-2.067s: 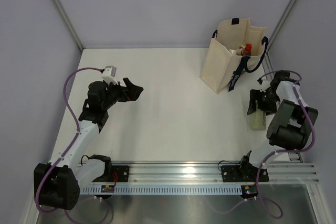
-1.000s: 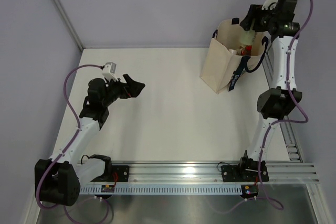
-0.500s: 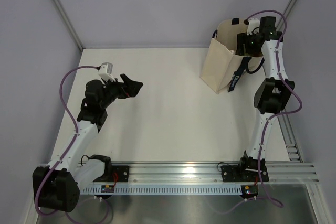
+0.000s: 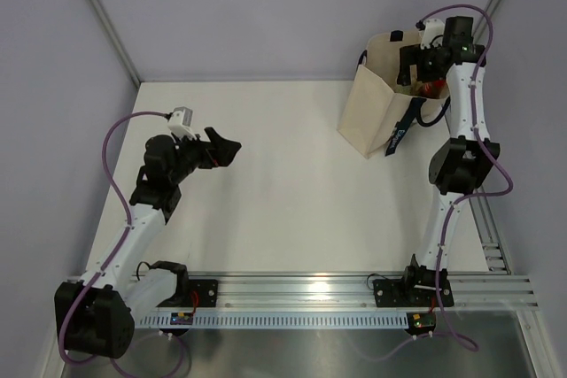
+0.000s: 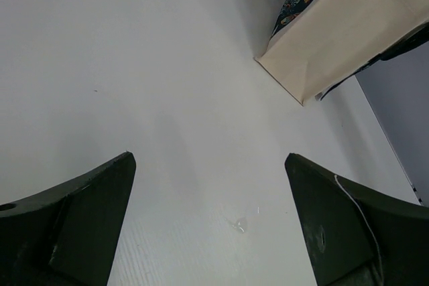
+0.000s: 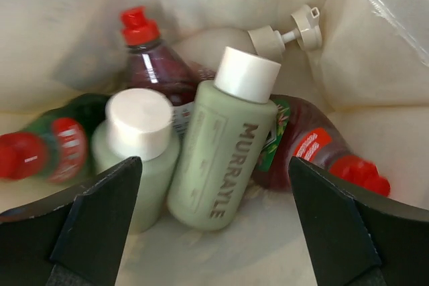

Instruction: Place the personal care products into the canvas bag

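Bag [image 4: 368, 117] stands upright at the far right corner of the counter [image 4: 283, 210], dark handles at its top. Right gripper [image 4: 415, 64] hangs over the bag's open top, with its fingers [image 6: 100, 222] spread wide and gripping nothing.

All six bottles are inside the bag:
- Lettered pale bottle [image 6: 221, 152], white cap, in the middle.
- Second pale bottle [image 6: 137, 155], also white-capped, touching it on the left.
- Red bottle [image 6: 155, 68] with a red cap, behind those two.
- Green bottle [image 6: 47, 145], lying at the left, red cap.
- Other red bottle [image 6: 312, 149], lying at the right, partly under the lettered one.
- Pump bottle [image 6: 268, 41], at the back, with its nozzle tilted right.

Left gripper [image 4: 223, 150] is over the left half of the counter, well apart from the bag. Its fingers [image 5: 74, 226] are wide and empty, with only bare counter between them.
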### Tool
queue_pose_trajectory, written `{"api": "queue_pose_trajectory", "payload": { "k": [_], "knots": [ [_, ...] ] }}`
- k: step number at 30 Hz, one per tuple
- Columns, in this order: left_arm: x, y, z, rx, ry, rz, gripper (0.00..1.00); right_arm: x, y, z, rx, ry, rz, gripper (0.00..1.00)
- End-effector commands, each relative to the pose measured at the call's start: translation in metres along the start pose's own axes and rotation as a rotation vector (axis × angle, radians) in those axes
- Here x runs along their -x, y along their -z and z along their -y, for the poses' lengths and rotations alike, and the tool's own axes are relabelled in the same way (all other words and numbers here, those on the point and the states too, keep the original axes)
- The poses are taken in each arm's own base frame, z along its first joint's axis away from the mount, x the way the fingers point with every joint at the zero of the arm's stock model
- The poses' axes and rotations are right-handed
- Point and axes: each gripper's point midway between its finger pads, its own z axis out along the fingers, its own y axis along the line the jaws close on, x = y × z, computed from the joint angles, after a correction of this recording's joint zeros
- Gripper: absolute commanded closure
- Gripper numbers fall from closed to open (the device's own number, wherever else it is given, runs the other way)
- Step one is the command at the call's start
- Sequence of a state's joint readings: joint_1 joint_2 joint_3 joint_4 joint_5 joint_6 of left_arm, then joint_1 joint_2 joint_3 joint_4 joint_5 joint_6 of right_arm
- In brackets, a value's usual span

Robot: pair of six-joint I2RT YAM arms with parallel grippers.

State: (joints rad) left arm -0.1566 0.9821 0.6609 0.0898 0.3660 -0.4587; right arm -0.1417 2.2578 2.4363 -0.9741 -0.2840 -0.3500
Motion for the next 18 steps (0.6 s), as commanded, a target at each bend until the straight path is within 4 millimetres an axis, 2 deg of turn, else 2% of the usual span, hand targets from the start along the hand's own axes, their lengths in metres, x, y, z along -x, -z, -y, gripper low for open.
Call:
{"api": "queue_pose_trajectory", "payload": {
  "k": [1,3,4,6,7,8,9,10,11,12,13,14,15,16,17,18],
  "knots": [
    [0.026,0.005,0.01,-0.011,-0.074,0.07,0.01,0.054,0.078,-0.017,0.013,-0.015,0.17,0.0],
    [0.029,0.008,0.012,-0.013,-0.08,0.076,0.01,0.058,0.087,-0.02,0.025,-0.038,0.193,0.0],
    [0.028,0.008,0.012,-0.013,-0.083,0.071,0.01,0.067,0.1,-0.022,0.024,-0.044,0.229,0.01],
    [0.03,0.011,0.014,-0.014,-0.09,0.075,0.01,0.075,0.112,-0.02,-0.001,-0.098,0.26,0.0],
    [0.032,0.012,0.014,-0.011,-0.096,0.078,0.01,0.086,0.131,-0.02,-0.026,-0.109,0.31,0.0],
    [0.03,0.014,0.013,-0.002,-0.095,0.07,0.01,0.089,0.14,-0.019,-0.05,-0.127,0.329,0.01],
    [0.035,0.017,0.017,-0.005,-0.102,0.082,0.01,0.084,0.144,-0.013,-0.099,-0.183,0.323,0.0],
    [0.038,0.019,0.016,0.006,-0.11,0.087,0.01,0.093,0.167,-0.012,-0.14,-0.199,0.377,0.01],
    [0.042,0.022,0.018,0.01,-0.115,0.097,0.01,0.079,0.164,-0.003,-0.201,-0.251,0.348,0.0],
    [0.043,0.026,0.019,0.013,-0.119,0.102,0.01,0.076,0.171,-0.001,-0.232,-0.261,0.353,0.0],
    [0.043,0.028,0.018,0.024,-0.122,0.104,0.01,0.078,0.191,-0.003,-0.255,-0.255,0.388,0.01],
    [0.043,0.03,0.018,0.03,-0.123,0.106,0.01,0.072,0.196,-0.002,-0.272,-0.254,0.385,0.01],
    [0.044,0.032,0.017,0.036,-0.124,0.112,0.01,0.053,0.189,-0.001,-0.291,-0.247,0.334,0.01],
    [0.047,0.036,0.018,0.039,-0.128,0.124,0.01,0.052,0.207,-0.003,-0.313,-0.237,0.362,0.01],
    [0.046,0.037,0.018,0.043,-0.129,0.123,0.01,0.031,0.197,-0.001,-0.333,-0.222,0.309,0.01],
    [0.046,0.038,0.018,0.044,-0.13,0.124,0.01,0.025,0.202,-0.001,-0.349,-0.211,0.306,0.0]
  ]
}}
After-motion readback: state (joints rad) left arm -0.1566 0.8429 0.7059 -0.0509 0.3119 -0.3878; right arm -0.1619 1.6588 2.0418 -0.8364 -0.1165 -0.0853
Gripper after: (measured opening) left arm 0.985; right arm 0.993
